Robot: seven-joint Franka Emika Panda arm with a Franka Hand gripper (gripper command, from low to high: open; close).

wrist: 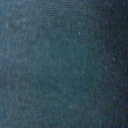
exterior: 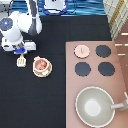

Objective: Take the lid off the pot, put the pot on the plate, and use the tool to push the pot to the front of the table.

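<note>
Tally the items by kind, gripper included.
Lid: 1, on stove
Pot: 1, on plate
Plate: 1
Tool: 1
Sink: 1
Burners: 3
Gripper: 1, over tool
Total: 9

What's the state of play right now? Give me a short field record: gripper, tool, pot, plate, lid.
gripper: at the exterior view's left, directly above the tool
tool: on the black table, just left of the pot
pot: uncovered, reddish balls showing, sitting on the plate
plate: under the pot, on the table
lid: off, lying on the stove panel beside the burners
</note>
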